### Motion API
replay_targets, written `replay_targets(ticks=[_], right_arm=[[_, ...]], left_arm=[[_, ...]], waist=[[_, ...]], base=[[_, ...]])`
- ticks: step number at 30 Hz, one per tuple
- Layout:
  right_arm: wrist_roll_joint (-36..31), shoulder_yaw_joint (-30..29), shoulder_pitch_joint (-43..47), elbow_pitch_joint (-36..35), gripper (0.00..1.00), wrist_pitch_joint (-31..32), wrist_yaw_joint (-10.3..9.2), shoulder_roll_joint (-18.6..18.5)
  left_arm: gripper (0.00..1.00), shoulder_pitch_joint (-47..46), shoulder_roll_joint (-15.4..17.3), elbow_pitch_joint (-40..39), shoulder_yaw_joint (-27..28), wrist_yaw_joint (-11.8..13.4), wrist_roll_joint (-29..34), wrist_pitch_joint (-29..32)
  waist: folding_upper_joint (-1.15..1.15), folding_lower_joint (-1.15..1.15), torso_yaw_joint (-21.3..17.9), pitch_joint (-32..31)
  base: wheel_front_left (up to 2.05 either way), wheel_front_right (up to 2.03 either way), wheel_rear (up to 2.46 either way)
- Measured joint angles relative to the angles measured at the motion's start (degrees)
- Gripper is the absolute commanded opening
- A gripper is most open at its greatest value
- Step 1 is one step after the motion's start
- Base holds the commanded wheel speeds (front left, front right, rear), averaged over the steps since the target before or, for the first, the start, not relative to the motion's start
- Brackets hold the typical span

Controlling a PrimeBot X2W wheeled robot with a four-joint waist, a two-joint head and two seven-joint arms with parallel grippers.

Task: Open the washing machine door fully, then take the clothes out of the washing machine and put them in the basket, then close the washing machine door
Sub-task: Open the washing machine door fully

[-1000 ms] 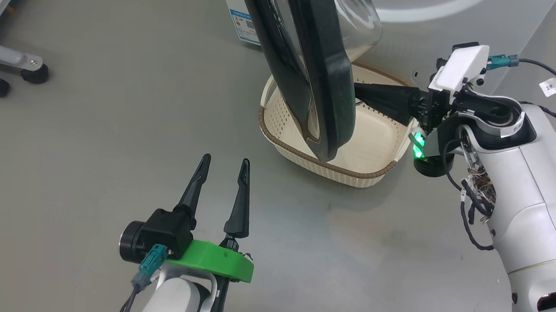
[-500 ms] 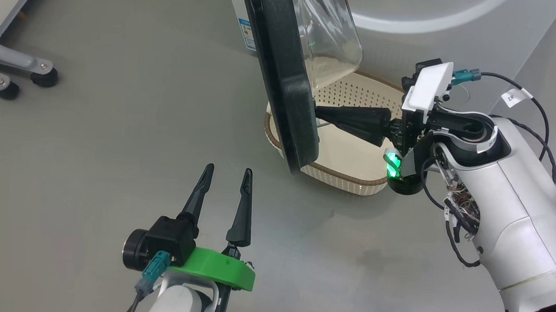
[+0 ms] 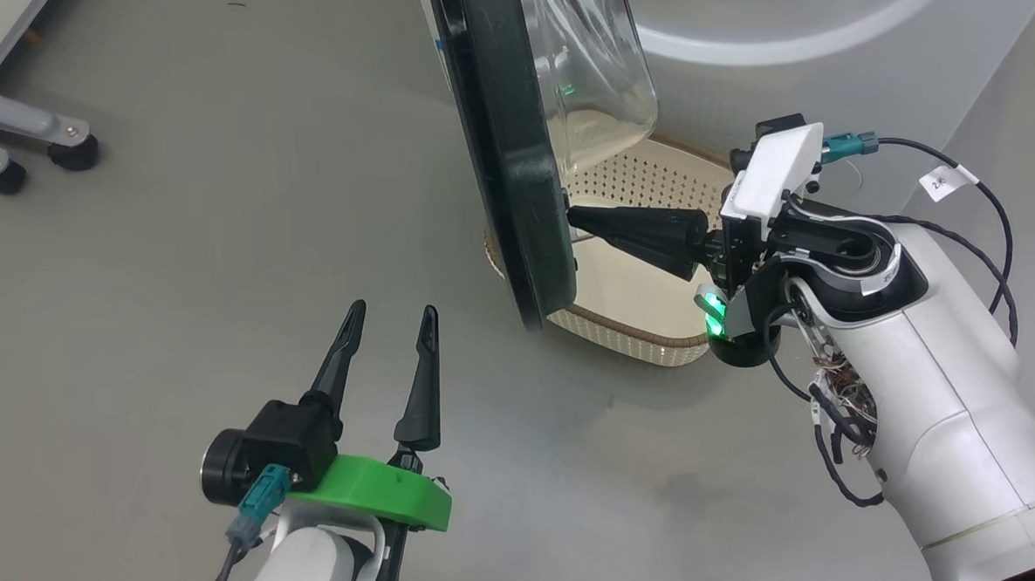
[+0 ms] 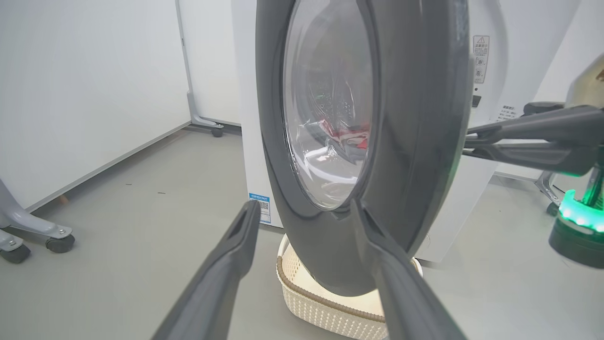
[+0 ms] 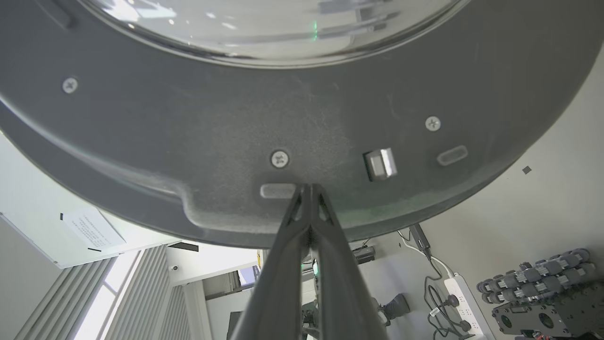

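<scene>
A small blue label [image 4: 260,206] with a square code is sitting low on the white washing machine [image 4: 245,118], its print too small to read. A warning sticker [image 4: 480,59] higher up is equally illegible. The washing machine door [image 3: 503,151] is standing swung out, edge-on, above the cream basket [image 3: 638,342] on the floor [image 3: 175,253]. Its black rim is framing a bulging clear glass bowl [image 3: 596,77]. Red clothes [image 4: 347,134] are showing through the glass, inside the machine. The right pincer [image 3: 574,220], fingers pressed together, is touching the door's inner face. The left pincer [image 3: 395,310] is hovering spread wide, holding nothing.
</scene>
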Motion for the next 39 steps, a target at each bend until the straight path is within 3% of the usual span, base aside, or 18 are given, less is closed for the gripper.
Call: replay_targets(ticks=[3, 6, 8, 13, 15, 25, 36, 39], right_arm=[[-1.8, 0.11, 0.03, 0.36, 0.0, -0.94, 0.21, 0.03], [-3.56, -0.36, 0.68, 0.56, 0.0, -2.5, 2.08, -0.59], [-5.39, -0.53, 1.25, 0.43, 0.0, -4.03, 4.04, -2.02], [-15.56, -0.07, 2.1, -2.79, 0.0, -10.54, 12.4, -8.31], [-19.68, 0.42, 2.73, -4.23, 0.0, -13.12, 14.69, -10.47], [-40.06, 3.03, 10.82, -10.4, 0.0, -30.25, 14.18, -18.62], [-56.18, 4.77, 20.18, -13.57, 0.0, -49.55, 14.13, -22.2], [-57.64, 4.01, 23.29, -13.46, 0.0, -53.72, 12.58, -22.2]], left_arm=[[1.0, 0.0, 0.0, 0.13, 0.69, 0.0, 0.52, 0.0], [1.0, -0.01, 0.0, 0.32, 1.43, 0.0, 0.94, 0.0], [1.0, -0.01, 0.0, 0.45, 2.12, 0.0, 1.18, 0.0], [1.0, -0.01, -0.01, 0.87, 3.18, 0.0, 1.88, 0.0], [1.0, -0.01, -0.01, 0.9, 4.24, 0.0, 2.54, 0.0], [1.0, 0.71, 0.01, 1.6, 8.51, 0.0, 4.97, 0.0], [1.0, 3.81, 0.02, 2.35, 11.4, -0.01, 5.83, 0.0], [1.0, 4.27, 0.02, 2.43, 11.62, -0.08, 5.97, 0.0]], waist=[[0.0, 0.0, -0.55, -0.26], [0.0, 0.0, -1.53, -0.77], [0.0, 0.0, -2.27, -1.21], [0.0, 0.0, -4.41, -2.53], [0.0, 0.0, -5.35, -3.11], [0.0, 0.0, -10.68, -5.68], [0.0, 0.0, -15.51, -8.17], [0.0, 0.0, -16.39, -8.87]], base=[[0.0, 0.0, 0.0], [0.0, 0.0, 0.0], [0.0, 0.0, 0.0], [0.0, 0.0, 0.0], [0.0, 0.0, 0.0], [0.0, 0.0, 0.0], [0.0, 0.0, 0.0], [0.0, 0.0, 0.0]])
